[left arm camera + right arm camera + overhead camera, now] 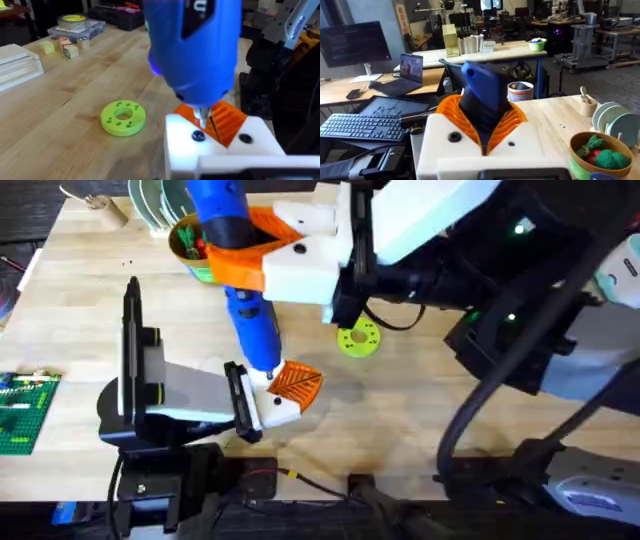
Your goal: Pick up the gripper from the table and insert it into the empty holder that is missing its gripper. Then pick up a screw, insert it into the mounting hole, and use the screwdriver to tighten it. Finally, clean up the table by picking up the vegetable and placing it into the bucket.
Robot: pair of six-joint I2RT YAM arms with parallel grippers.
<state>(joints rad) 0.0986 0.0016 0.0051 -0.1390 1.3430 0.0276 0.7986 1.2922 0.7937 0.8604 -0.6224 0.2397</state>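
My right gripper (240, 245) (485, 130) is shut on the blue screwdriver (250, 320) (192, 45) (482, 97), holding it tilted over the table's middle. Its metal bit points down at a dark screw (198, 135) on top of a white block. That block sits at my left gripper (300, 388) (220, 125), which looks shut, its orange ribbed pieces (227, 120) pressed together. I cannot tell the holder or the loose gripper apart from these white and orange parts. The green bucket (180, 230) (576, 150) stands at the back, holding green and red toy pieces. These look like vegetables.
A lime-green disc with holes (358, 339) (123, 118) lies to the right of the screwdriver tip. Plates (160, 200) (607, 117) stand behind the bucket. A green brick plate (20, 410) lies at the left edge. Small blocks and a tape roll (75, 22) sit at the table's far side.
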